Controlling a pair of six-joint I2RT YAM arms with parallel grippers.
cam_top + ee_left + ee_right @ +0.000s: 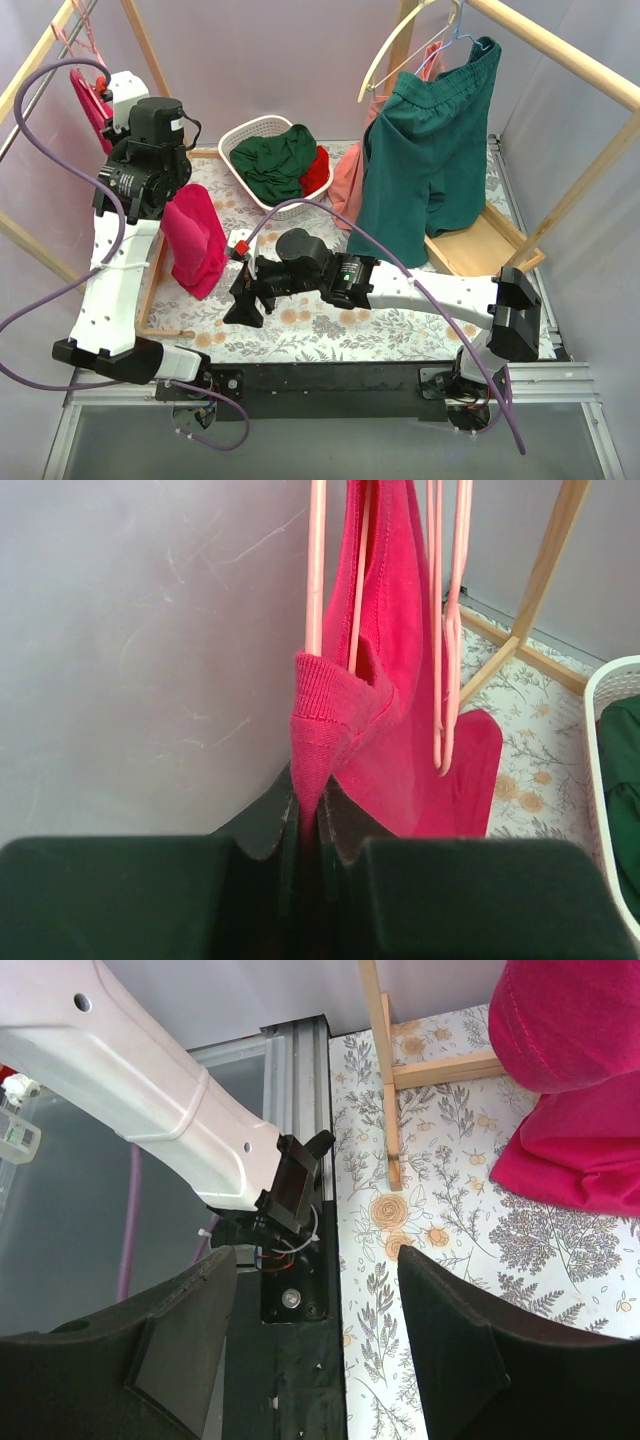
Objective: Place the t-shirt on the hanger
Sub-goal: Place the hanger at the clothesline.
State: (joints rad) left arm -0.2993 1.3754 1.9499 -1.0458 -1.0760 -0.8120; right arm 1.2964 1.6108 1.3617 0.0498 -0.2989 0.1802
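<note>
The magenta t-shirt (196,240) hangs from the upper left of the rack down to the table. In the left wrist view my left gripper (308,815) is shut on a ribbed edge of the t-shirt (400,680). A thin pink wire hanger (316,570) hangs right above, one wire running inside the folded edge; more pink hangers (446,630) hang beside it. In the top view the left gripper (103,100) is raised by the hangers (85,38). My right gripper (245,298) is open and empty, well above the table beside the shirt's lower end (575,1090).
A white basket (236,140) holds a dark green garment and a red cloth. Dark green shorts (430,150) hang from a blue hanger (400,50) at the back right. The wooden rack frame (384,1080) and its base rail (165,325) border the floral table.
</note>
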